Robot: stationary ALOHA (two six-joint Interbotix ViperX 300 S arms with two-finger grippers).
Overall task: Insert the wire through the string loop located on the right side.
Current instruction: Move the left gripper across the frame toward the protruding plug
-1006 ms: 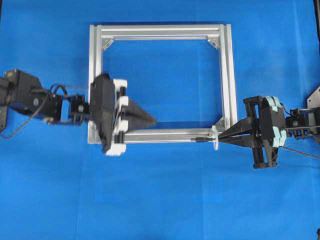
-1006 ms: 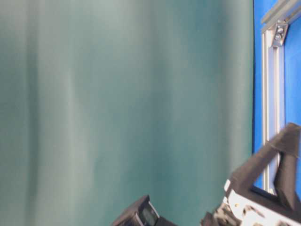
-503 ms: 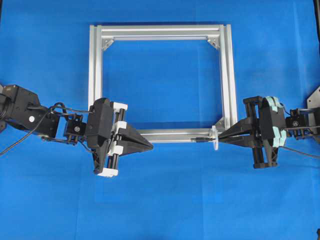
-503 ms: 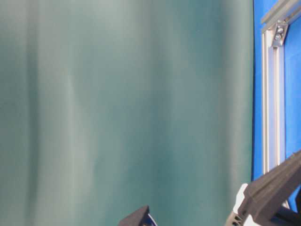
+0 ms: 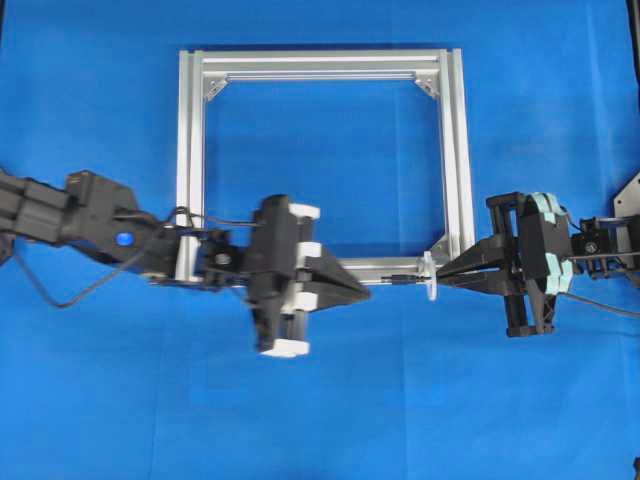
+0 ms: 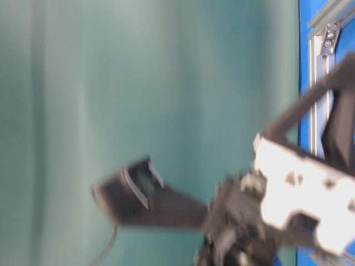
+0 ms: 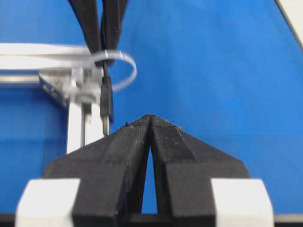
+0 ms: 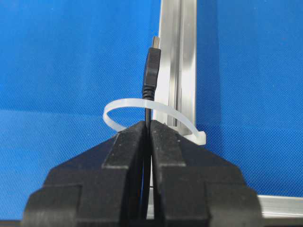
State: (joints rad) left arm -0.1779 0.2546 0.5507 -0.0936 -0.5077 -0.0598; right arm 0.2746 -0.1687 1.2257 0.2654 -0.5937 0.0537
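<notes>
- Right now the right gripper (image 8: 147, 127), black plastic jaws pressed together, is pinching the long thin black wire (image 8: 151, 71) just behind its small dark cylindrical plug with the metallic tip.
- Plug already sits past the tiny whitish translucent string loop (image 8: 124, 105): in the right wrist view the loop arcs around the cable right at the gripper tips, plug sticking out beyond it. So insertion looks done at the tip, judging by that view.
- Same in the overhead view: wire (image 5: 402, 279) pokes out left of the string loop (image 5: 430, 277), which hangs at the bottom-right corner of the square silver aluminium frame (image 5: 190, 150).
- Left gripper (image 7: 150, 119), jaws fully closed and holding nothing, points at the plug tip (image 7: 105, 101) from the opposite side, near but not touching. Overhead it sits (image 5: 362, 291) along the frame's bottom rail, well short of the loop.
- Left to do, my read: left must open, take the plug, and pull the cable through; right then lets go.
- Materials: loop is a thin, glossy, springy-looking band; frame is slotted extruded metal with triangular corner brackets; surface is a matte blue cloth (image 5: 320, 420). Table-level view is motion-blurred, no use.
</notes>
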